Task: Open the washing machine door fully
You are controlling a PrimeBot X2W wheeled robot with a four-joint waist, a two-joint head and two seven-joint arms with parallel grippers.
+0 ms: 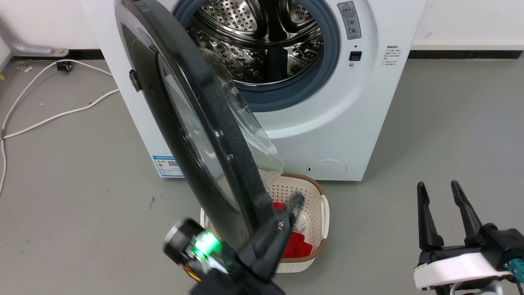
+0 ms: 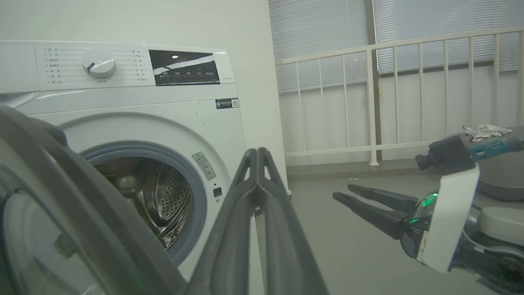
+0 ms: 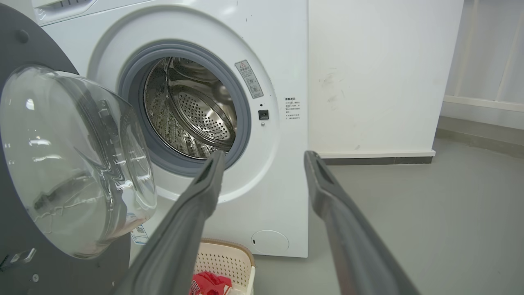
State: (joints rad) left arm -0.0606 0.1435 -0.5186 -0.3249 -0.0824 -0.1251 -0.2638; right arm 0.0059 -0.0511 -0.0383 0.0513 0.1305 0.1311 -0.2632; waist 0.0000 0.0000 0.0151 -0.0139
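Left gripper (image 1: 295, 205), fingers pressed together, just inside the lower rim of the washing machine door (image 1: 217, 123).
Door about half-swung from the washing machine (image 1: 360, 114), above the laundry basket (image 1: 325, 213); we read the closed fingers as a pushing blade. Right gripper (image 1: 438, 185) spread, idle, well apart.

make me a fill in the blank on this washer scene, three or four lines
1. In the head view the door is hinged on the ___ side of the machine.
2. The left hand has its fingers ___.
3. The right hand has its fingers ___.
4. The basket holds a ___ cloth.
Missing: left; shut; open; red.
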